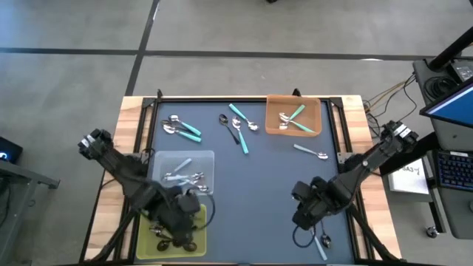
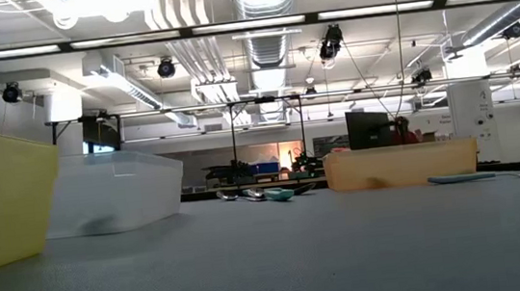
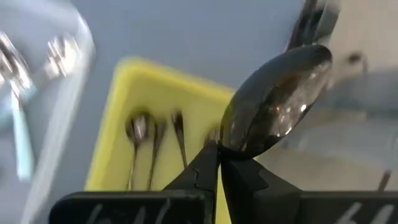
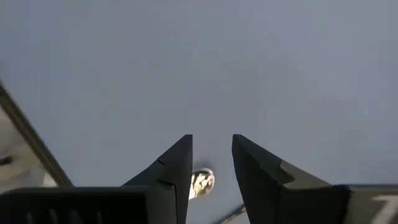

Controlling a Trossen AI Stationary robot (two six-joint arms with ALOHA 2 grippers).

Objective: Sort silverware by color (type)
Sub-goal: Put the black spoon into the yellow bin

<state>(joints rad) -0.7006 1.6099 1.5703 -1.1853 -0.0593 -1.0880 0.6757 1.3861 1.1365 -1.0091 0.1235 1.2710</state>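
My left gripper (image 1: pixel 176 223) (image 3: pixel 219 148) hangs over the yellow tray (image 1: pixel 198 235) at the near left, shut on a dark metal spoon (image 3: pixel 277 102). Several dark spoons (image 3: pixel 152 140) lie in that tray. My right gripper (image 1: pixel 305 219) (image 4: pixel 211 165) points down at the near right, open. The shiny bowl of a spoon (image 4: pixel 200 182) shows on the mat between its fingers, untouched. A pale blue spoon (image 1: pixel 320 244) lies by the near edge. Pale blue spoons (image 1: pixel 185 176) lie in the clear tray (image 1: pixel 203 157), and teal ones (image 1: pixel 290 117) in the orange tray (image 1: pixel 314 111). My left gripper pinches the dark spoon between its two fingertips at the narrow base of the bowl (image 3: pixel 222 147). The fingers come from above, pointing steeply down. The bowl sticks out past the fingertips, lifted clear above the yellow tray; the handle is hidden behind the fingers.
Loose spoons lie on the dark mat: teal ones at the far left (image 1: pixel 183 128), a dark one and teal ones in the far middle (image 1: pixel 236 125), a pale blue one (image 1: pixel 310 152) near the orange tray. The mat's middle (image 1: pixel 259 185) is bare.
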